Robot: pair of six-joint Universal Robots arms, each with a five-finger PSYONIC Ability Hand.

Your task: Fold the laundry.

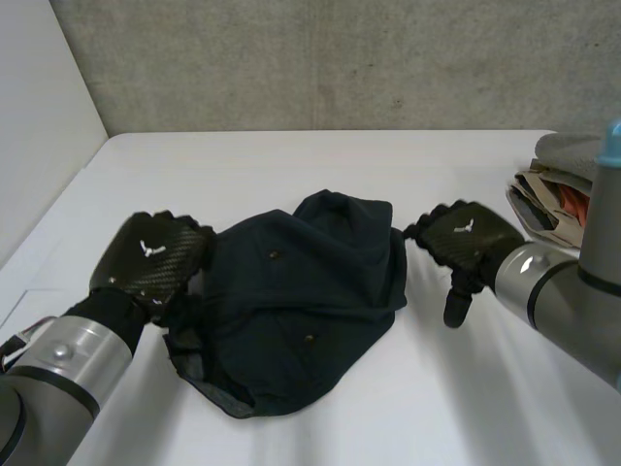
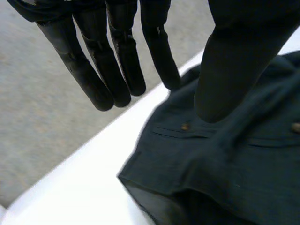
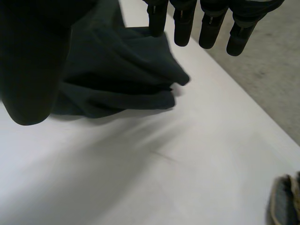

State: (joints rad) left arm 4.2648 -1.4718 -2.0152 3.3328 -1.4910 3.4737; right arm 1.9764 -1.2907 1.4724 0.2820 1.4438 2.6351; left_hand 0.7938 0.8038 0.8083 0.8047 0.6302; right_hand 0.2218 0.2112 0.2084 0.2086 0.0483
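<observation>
My left hand (image 1: pixel 153 264) hangs open at the left edge of the dark garment (image 1: pixel 301 301), fingers straight, thumb over the cloth, pinching nothing. My right hand (image 1: pixel 464 243) is open too, fingers straight just beside the garment's right edge, holding nothing. The garment lies in a rumpled heap in the middle of the white table (image 1: pixel 291 165), buttons showing. I judge no fold is made yet, so spreading it flat and all the folding are left. Bare table lies beyond and in front of it. A pile (image 1: pixel 555 189) of things crowds the right edge, and the left table edge runs close by my left hand.
</observation>
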